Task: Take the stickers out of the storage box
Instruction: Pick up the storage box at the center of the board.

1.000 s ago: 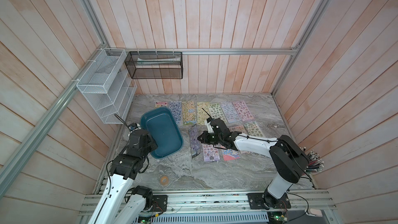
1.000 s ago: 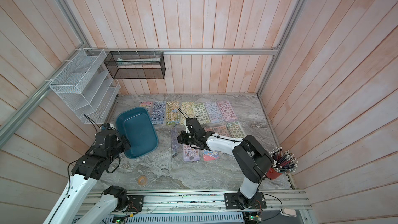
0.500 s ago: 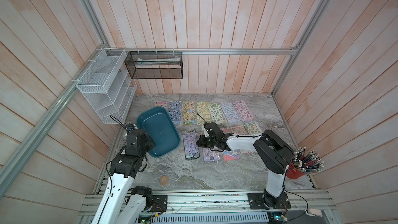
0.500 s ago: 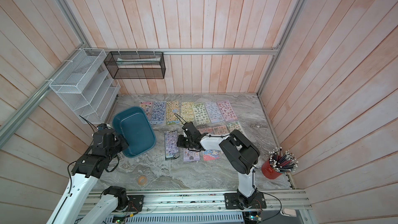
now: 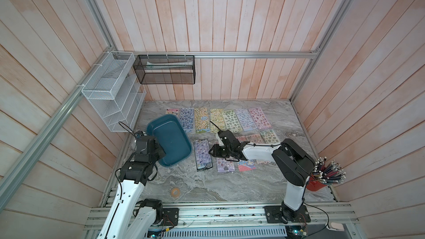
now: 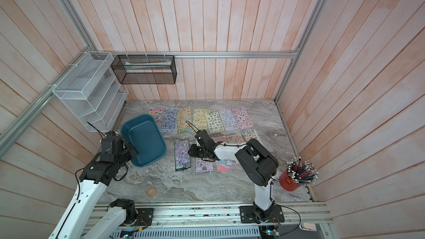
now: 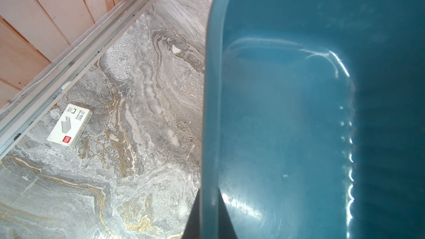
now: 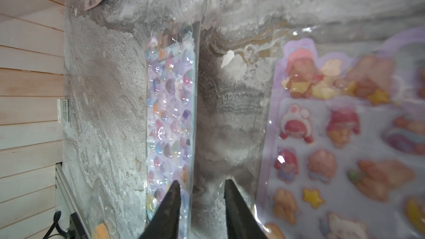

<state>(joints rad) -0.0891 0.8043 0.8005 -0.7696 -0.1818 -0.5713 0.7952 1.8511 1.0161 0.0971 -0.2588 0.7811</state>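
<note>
Clearly, left fingers pinch the rim of the shallow dark teal plastic storage box; beside it, right fingers gape over the edge of a lilac glossy sticker sheet; bare table in front, pink sheet half-hidden behind.

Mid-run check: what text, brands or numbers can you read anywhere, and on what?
"订书钉": on the small white box lying on the table.
"No.0012": same box, beside those characters.
Too small to read: the red logo on that box.
Too small to read: the dark label on the lilac sticker sheet.
No text: the storage box.
</note>
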